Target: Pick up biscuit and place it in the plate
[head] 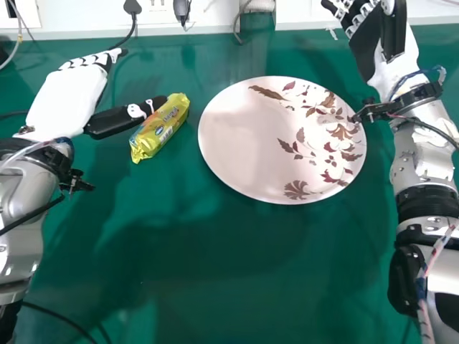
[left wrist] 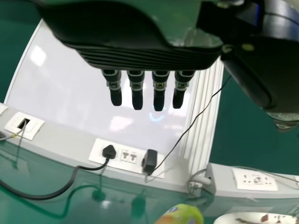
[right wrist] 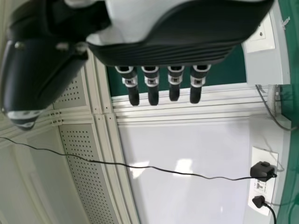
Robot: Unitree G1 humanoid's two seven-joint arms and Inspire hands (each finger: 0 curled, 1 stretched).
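Note:
My left hand is over the left of the table in the head view, its fingers straight and its thumb pointing at the yellow biscuit packet; whether the thumb tip touches it I cannot tell. The packet lies tilted on the table, left of the round plate with brown leaf patterns. My right hand is held beyond the plate's right side, fingers extended. In the left wrist view, my left hand has straight fingers, with the packet and plate farther off. My right hand has straight fingers in the right wrist view.
The green table runs to a white wall ledge with sockets and plugs at the back. A black cable lies at the front left. The plate's right rim is close to my right wrist.

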